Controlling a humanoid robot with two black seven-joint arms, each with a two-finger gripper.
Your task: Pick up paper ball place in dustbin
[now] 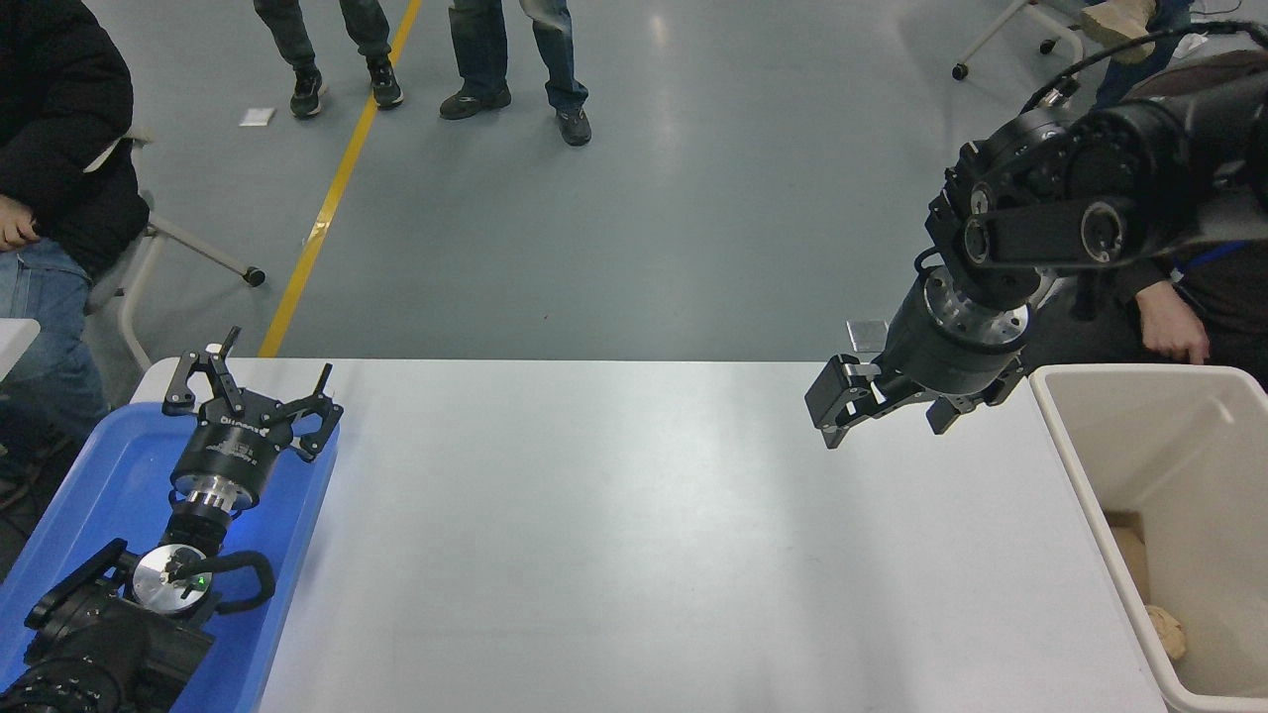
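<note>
I saw the white table (614, 535) on grey floor (693, 198), dustbin (1119, 396) at its right end. My right gripper (882, 406) hung empty, fingers apart, beside the dustbin; the paper ball (1167, 631) lay inside.

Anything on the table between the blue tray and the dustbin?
Head view: nothing lies on the table between tray and dustbin; only the right gripper hangs above it.

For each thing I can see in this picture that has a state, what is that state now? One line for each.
paper ball: lying at the bottom of the dustbin, partly cut off by its wall.
dustbin: upright, open at the top, at the table's right end.
right gripper: jaws open, holding nothing, above the table beside the dustbin.
left gripper: jaws open, holding nothing, parked over the blue tray.
</note>
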